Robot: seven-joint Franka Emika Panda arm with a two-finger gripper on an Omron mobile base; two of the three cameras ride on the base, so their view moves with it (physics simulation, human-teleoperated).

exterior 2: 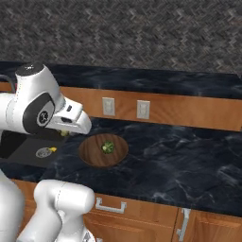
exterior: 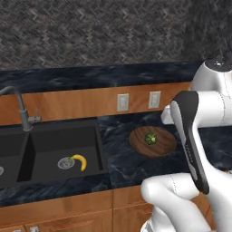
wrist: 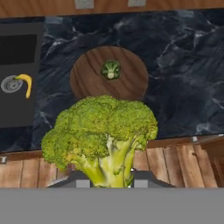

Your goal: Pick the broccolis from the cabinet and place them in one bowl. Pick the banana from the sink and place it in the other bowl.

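Observation:
My gripper (wrist: pixel 107 181) is shut on the pale stem of a large green broccoli (wrist: pixel 103 127), held high above the counter's front edge. Below and beyond it, the brown wooden bowl (wrist: pixel 87 81) sits on the dark marble counter with a second small broccoli (wrist: pixel 110 69) inside it. The same bowl (exterior: pixel 138 146) and floret (exterior: pixel 151 138) lie just right of the sink. In the black sink (exterior: pixel 50 140) the yellow banana (exterior: pixel 80 161) lies beside the round silver drain. The cabinet and the other bowl are out of view.
A dark curved faucet (exterior: pixel 20 106) rises behind the sink. Two wall outlets (exterior: pixel 122 102) sit on the wooden backsplash strip. Wooden drawers with silver handles (exterior 2: pixel 111 205) run under the counter. Open marble counter (exterior 2: pixel 179 160) stretches right of the wooden bowl.

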